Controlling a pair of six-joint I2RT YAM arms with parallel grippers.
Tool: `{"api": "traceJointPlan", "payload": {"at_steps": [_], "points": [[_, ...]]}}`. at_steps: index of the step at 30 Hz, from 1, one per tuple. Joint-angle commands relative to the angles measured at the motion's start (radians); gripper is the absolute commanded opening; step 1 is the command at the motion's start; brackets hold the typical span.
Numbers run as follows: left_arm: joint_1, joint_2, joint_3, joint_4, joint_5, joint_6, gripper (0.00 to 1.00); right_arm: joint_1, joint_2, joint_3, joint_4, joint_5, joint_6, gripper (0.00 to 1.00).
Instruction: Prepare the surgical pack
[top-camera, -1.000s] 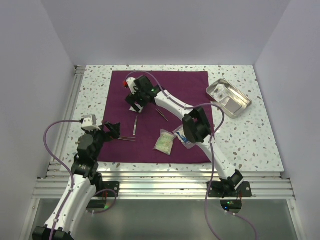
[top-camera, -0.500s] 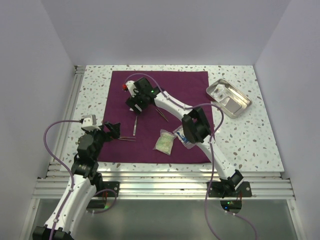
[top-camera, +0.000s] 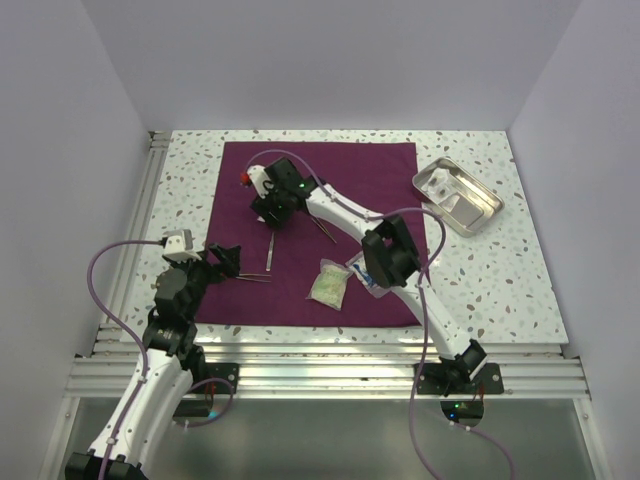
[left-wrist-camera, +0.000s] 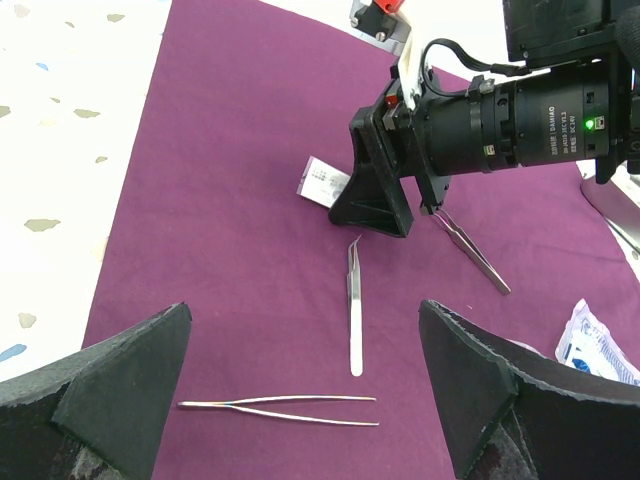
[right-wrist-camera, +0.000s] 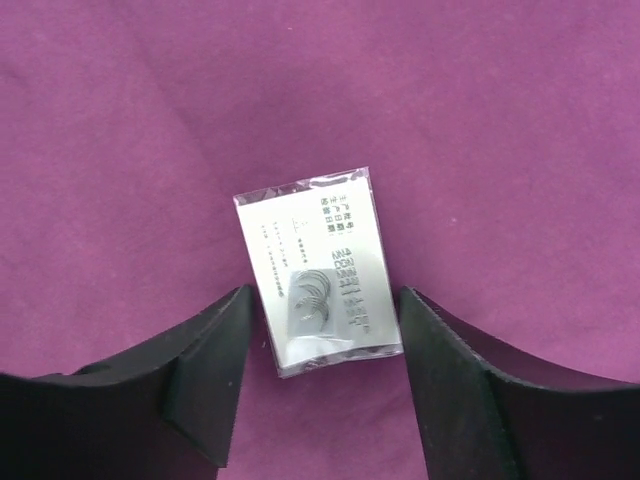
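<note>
The surgical pack is a plum-purple cloth (top-camera: 390, 190) spread flat as a big square sheet. It also shows in the left wrist view (left-wrist-camera: 220, 200) and the right wrist view (right-wrist-camera: 480, 120). My right gripper (top-camera: 268, 208) reaches to the cloth's far left part. It is open, and in its wrist view (right-wrist-camera: 322, 340) its jaws stand either side of a small clear needle packet (right-wrist-camera: 318, 265) lying on the cloth. My left gripper (top-camera: 226, 262) is open and empty above thin forceps (left-wrist-camera: 280, 408) near the cloth's left edge.
On the cloth lie straight tweezers (left-wrist-camera: 354, 310), another pair (left-wrist-camera: 470, 250), a gauze packet (top-camera: 328, 283) and a blue-white packet (top-camera: 365, 275). A metal tray (top-camera: 478, 215) holding small items stands at the right on the speckled table.
My right gripper has shifted slightly toward the near side over the far left part of the cloth. The left arm has not moved.
</note>
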Motion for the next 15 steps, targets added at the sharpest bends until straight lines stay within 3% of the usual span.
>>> {"api": "traceJointPlan", "payload": {"at_steps": [1, 6, 15], "points": [[-0.007, -0.008, 0.033, 0.026, 0.007, -0.002, 1.00, 0.009, -0.010, 0.015, -0.045, 0.005, -0.025, 0.61], [-0.007, -0.003, 0.033, 0.028, 0.009, -0.002, 1.00, 0.009, -0.021, 0.009, -0.031, 0.009, -0.013, 0.52], [-0.007, -0.008, 0.033, 0.026, 0.007, -0.002, 1.00, 0.010, -0.182, -0.119, 0.105, 0.090, 0.036, 0.45]]}}
